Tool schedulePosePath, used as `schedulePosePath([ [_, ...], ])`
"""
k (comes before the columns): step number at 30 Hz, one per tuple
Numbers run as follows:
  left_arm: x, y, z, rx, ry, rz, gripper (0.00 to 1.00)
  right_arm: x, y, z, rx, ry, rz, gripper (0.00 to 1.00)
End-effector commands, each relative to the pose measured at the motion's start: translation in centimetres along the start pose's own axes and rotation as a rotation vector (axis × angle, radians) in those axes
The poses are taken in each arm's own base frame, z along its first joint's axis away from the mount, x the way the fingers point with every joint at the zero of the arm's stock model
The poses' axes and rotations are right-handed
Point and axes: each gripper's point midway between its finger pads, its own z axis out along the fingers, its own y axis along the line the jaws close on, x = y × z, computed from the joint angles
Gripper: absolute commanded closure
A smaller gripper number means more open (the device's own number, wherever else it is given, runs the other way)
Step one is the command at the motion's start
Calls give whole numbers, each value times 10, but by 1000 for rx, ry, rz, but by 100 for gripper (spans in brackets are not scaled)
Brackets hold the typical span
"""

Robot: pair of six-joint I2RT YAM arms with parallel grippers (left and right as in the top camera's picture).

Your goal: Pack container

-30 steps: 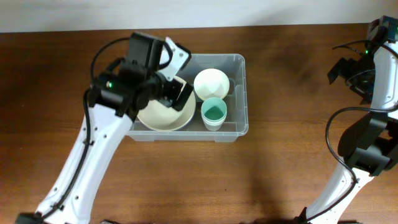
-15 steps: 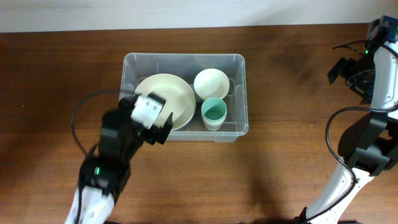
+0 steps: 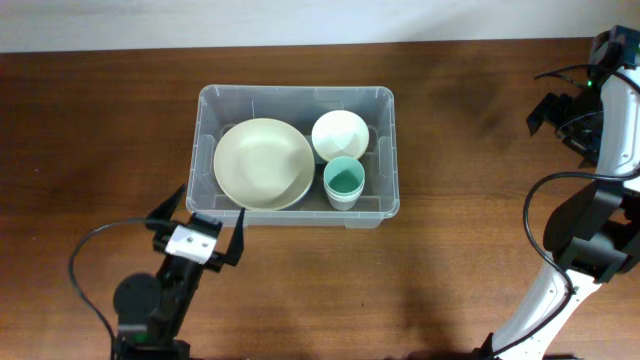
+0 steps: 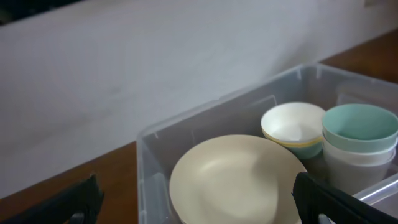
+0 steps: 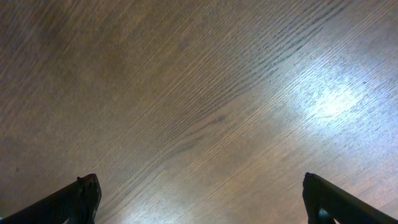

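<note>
The left gripper (image 3: 206, 224) sits just on the near side of the container (image 3: 295, 92), its two fingers spread wide with nothing between them. Its wrist view looks over the near wall at the contents.

The container stands on the table (image 3: 90, 120), left of centre. A wide cream dish (image 3: 263, 164) lies in its left half. To the right of that, by the near wall, a teal cup (image 3: 344, 182) is nested in a white cup (image 4: 354, 169). Behind them, at the far wall, sits a small white bowl (image 3: 340, 135), which looks to be touching the dish.

No loose item shows on the table around the container, so the packing looks done or close to it, and the step in hand is likely getting the arm clear. To do that well, the open fingers should rise or draw away from the near wall, not sweep along it, since a snag on the rim could drag the light bin. The cup stack looks the easiest piece to upset.

Well to the right of the container, toward the far side, the right gripper (image 5: 202, 205) hangs over bare wood, jaws wide and empty.
</note>
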Motion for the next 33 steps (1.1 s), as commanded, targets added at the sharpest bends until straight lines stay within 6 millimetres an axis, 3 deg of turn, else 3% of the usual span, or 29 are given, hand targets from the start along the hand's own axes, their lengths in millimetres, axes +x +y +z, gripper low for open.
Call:
schedulePosePath([
  [1,3,-1,-8,4,-36,-65,0,0,-2,1,3,3,3,1],
  [6,6,-1,-16,-28,-86,-76,0,0,-2,1,3,3,3,1],
  [12,27,1,-22,-82,-100,-208,0,0,-2,1,3,3,3,1],
  [19,34,0,-26,-102,-149,-194,0,0,-2,1,3,3,3,1],
  [25,47,-3,-28,-101,-103,-206,0,0,-2,1,3,3,3,1],
  [29,73,-11,-26,-83,6,-235,0,0,-2,1,3,3,3,1],
  [33,77,-4,-27,-123,21,-236,0,0,-2,1,3,3,3,1],
])
